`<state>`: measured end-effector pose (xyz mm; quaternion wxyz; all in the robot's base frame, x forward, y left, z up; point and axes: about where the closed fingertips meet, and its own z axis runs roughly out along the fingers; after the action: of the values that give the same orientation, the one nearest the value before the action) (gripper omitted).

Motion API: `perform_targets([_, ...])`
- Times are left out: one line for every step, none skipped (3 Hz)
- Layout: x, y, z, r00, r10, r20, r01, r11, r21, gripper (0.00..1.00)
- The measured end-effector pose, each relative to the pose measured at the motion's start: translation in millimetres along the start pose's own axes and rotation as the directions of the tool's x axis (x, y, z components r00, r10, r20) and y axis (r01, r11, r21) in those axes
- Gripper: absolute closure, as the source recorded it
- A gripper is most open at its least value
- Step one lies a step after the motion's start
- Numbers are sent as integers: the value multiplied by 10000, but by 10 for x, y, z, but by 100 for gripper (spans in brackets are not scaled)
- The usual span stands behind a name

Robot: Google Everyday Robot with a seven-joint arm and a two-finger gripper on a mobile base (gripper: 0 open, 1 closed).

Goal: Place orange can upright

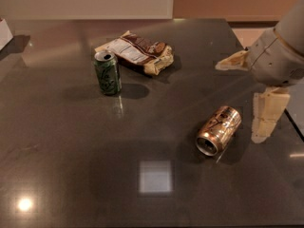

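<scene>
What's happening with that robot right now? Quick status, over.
Gripper at far right, jaws open, empty. Orange can on its side just beside it, untouched. Green can and snack bag far off, nothing blocking.

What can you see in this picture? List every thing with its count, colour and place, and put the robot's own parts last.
orange can: one, copper-orange, lying on its side, right of the table's middle
green can: one, green, upright, rear left
snack bag: one, brown and white, lying just behind and right of the green can
white object: one, white, far left edge, cut off
table: one, dark and glossy, under everything
arm: one, grey, right edge
pincer: one, cream, open, right of the orange can, not touching it
</scene>
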<state>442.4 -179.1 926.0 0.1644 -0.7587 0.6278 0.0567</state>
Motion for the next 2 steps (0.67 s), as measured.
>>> perform_targets([-49, 37, 301, 9800, -1849, 731, 1898, 9795, -675, 0])
perform_targets([-50, 53, 524, 9219, -3736, 1029, 3832, 9183, -994, 0])
